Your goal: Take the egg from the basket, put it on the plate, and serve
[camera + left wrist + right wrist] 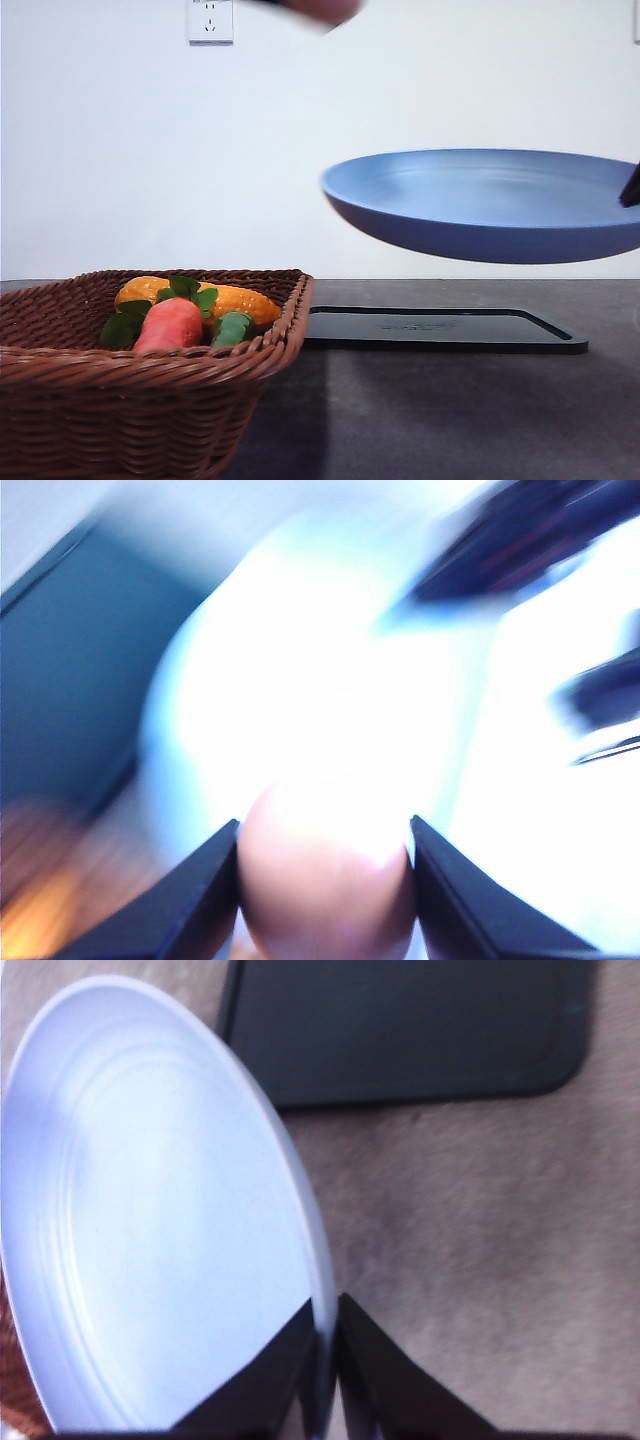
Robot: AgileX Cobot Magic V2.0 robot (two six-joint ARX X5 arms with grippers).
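The basket (150, 400) is sitting nearest, holding the vegetable toys (190, 312); the egg (325, 880) is sitting clamped between the left gripper (325, 900)'s fingers, blurred, above the plate (480, 200); a jolt could be shaking it loose. The right gripper (325, 1345) is pinching the plate's rim, holding it aloft over the black tray (440, 328); that thin edge hold could be slipping under added weight; open table is lying beyond.

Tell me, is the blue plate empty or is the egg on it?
Empty. The plate shows a bare inside, held up off the table by its rim. The egg sits between the left tool's fingers.
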